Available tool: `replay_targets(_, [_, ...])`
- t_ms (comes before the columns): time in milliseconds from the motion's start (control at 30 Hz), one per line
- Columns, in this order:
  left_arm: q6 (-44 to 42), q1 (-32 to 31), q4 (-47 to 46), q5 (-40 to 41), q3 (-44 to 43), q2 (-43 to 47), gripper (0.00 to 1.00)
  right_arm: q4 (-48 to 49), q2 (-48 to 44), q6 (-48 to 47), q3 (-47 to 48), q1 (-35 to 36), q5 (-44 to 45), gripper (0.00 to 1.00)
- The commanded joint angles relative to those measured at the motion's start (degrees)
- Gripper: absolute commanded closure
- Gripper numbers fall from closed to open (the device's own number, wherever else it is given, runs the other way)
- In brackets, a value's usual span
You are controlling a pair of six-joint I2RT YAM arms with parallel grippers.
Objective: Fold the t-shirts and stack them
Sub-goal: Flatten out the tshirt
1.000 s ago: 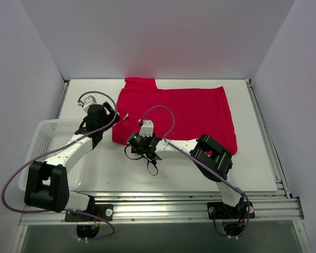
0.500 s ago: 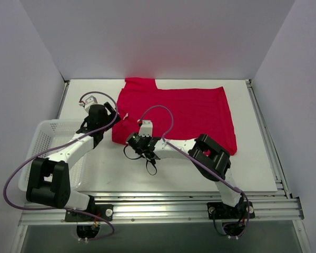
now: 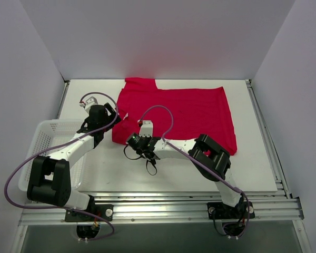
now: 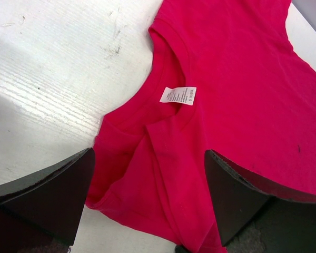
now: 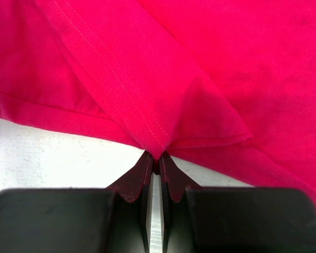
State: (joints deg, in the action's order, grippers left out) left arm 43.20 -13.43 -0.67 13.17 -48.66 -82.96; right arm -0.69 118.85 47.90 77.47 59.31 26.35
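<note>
A bright red t-shirt (image 3: pixel 189 113) lies spread on the white counter (image 3: pixel 163 176), filling its far middle, with one sleeve reaching toward the back wall and the body running off to the right. Its near left corner is rumpled, and both arms meet the cloth there.

The right end effector (image 5: pixel 154 158) sits at the shirt's near edge, left of the middle. Its two dark fingers are pressed together with only a sliver of gap. A raised ridge of the stitched hem is pinched between their tips. From that pinch the cloth rises in a small tent, with folds fanning away to either side, while bare counter shows just below the hem.

The left end effector (image 4: pixel 149 174) is at the shirt's left end, over the collar. Its jaws stand wide apart and grip nothing. Between them lies a doubled-over flap of red cloth at the shoulder, and the neckline curves just beyond. A small white neck tag (image 4: pixel 177 95) lies inside the collar, farther out than the fingertips. Whether the fingers touch the cloth cannot be told.

A white mesh basket (image 3: pixel 42 134) stands at the counter's left edge beneath the left arm, apart from the shirt.
</note>
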Motion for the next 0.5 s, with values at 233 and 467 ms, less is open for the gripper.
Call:
replay_targets(233, [-0.31,0.34,-1.88,-0.34,0.67,3.32,0.06,-5.46,-5.02,-0.18,0.23,0.81,5.2,1.0])
replay_targets(467, [0.04,0.34,-0.48,-0.07,1.73,6.75,0.06,-6.69,-8.45,1.23,-3.02,2.82,6.34,1.0])
